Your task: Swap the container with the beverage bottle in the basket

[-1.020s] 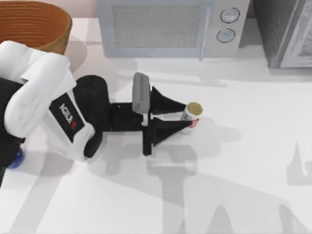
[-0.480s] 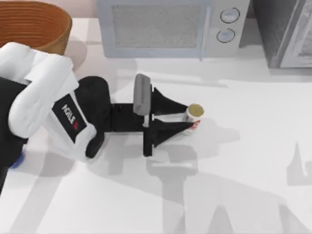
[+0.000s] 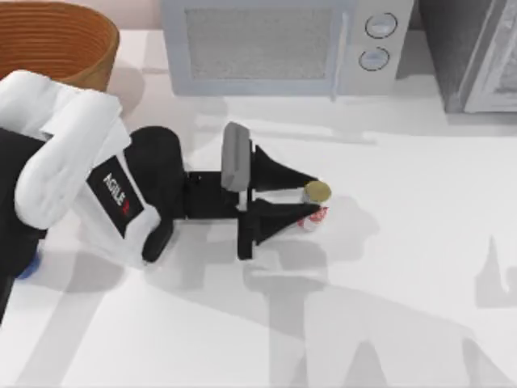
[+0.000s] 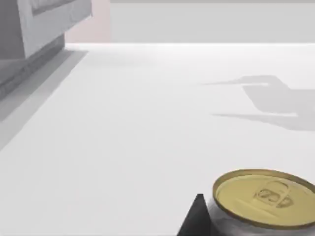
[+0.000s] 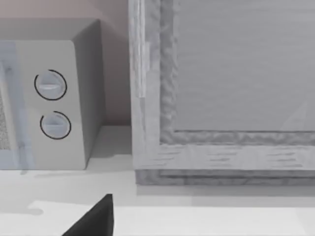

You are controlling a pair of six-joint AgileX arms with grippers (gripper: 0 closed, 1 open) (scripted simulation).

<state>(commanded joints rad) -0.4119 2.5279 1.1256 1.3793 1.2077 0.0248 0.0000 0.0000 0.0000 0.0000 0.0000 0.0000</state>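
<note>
White desk (image 3: 404, 267) carries everything, its surface bare beyond the left claw (image 3: 305, 204) and wide enough for the arm to reach flat across it. Behind the claw, along the far edge, stands a pale grey microwave (image 3: 275, 44) with two round dials. Farther back from the claw, past the arm's white shell, the woven orange-brown basket (image 3: 56, 40) sits in the far left corner of the desk; its inside is hidden, so whether the beverage bottle lies there I cannot tell. A small blue shape (image 3: 26, 268) peeks out at the arm's near side, too covered to name. The left claw lies low and level with its dark fingers pinching the container (image 3: 313, 205), one finger on either side of the white-and-red wall just under the dull gold top, which the left wrist view shows close up (image 4: 263, 196). Gripping it by the sides presumably lets the can stay upright for a lift toward the basket. The right arm is parked facing the microwave and a grey cabinet (image 5: 226, 88); whether its claw is spread or closed I cannot tell.
</note>
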